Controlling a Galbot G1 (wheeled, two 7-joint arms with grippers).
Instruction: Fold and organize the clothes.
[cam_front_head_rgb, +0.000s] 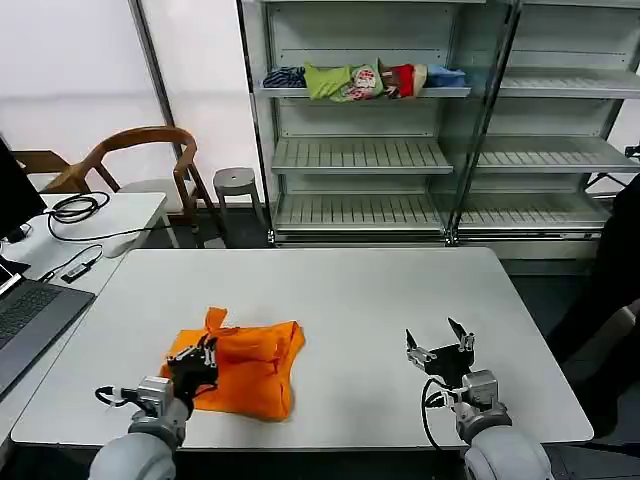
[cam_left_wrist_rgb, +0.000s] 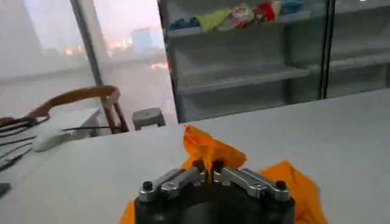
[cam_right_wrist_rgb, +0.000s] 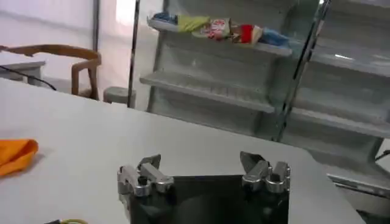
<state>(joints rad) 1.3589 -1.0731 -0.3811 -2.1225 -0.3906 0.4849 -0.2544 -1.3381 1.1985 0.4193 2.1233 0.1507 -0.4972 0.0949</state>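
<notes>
**Left gripper clamped, right gripper spread**

The left gripper (cam_front_head_rgb: 203, 357) sits low at the robot's near left, fingers pinched together. The right gripper (cam_front_head_rgb: 441, 345) hovers at the near right, fingers (cam_right_wrist_rgb: 148, 164) wide apart, pointing forward.

You saw left gripper (cam_left_wrist_rgb: 208, 168) low over white table (cam_left_wrist_rgb: 304, 131), fingers pinched together on raised fold of orange T-shirt (cam_left_wrist_rgb: 210, 151). Cloth bunched up ahead of fingers, spilled down beside gripper body. Beyond table: wooden chair (cam_left_wrist_rgb: 79, 97), grey stool (cam_left_wrist_rgb: 148, 115), shelf rack (cam_left_wrist_rgb: 244, 76) with folded garments (cam_left_wrist_rgb: 234, 15) on upper shelf.
</notes>
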